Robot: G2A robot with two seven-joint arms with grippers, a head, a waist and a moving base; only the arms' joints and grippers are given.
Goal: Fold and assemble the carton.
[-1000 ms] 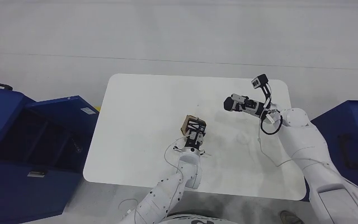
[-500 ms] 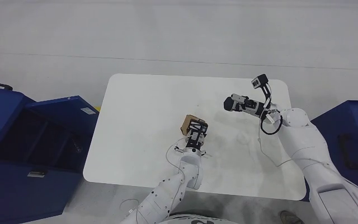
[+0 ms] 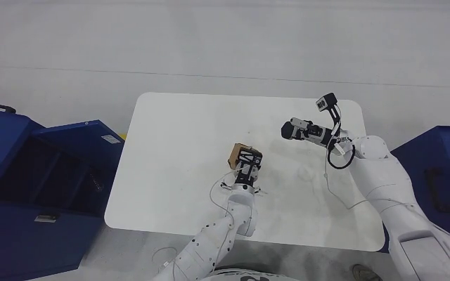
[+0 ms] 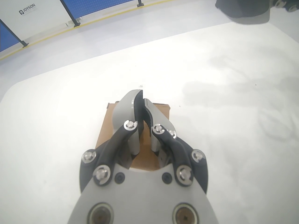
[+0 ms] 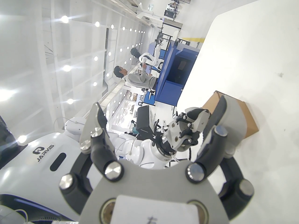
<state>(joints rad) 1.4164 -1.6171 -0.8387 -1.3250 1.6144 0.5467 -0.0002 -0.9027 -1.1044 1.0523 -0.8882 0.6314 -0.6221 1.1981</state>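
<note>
A small brown carton stands near the middle of the white table. My left gripper is right over it, on its near side. In the left wrist view the left gripper is shut, its fingers pressed together over the carton's top face, with nothing visibly pinched between them. My right gripper hangs above the table's far right part, well apart from the carton. In its own wrist view the right gripper is open and empty, facing the carton.
A blue bin stands off the table's left side and another blue bin off its right side. Bare tabletop surrounds the carton on all sides.
The left gripper has shifted very slightly over the carton. The right arm has kept still.
</note>
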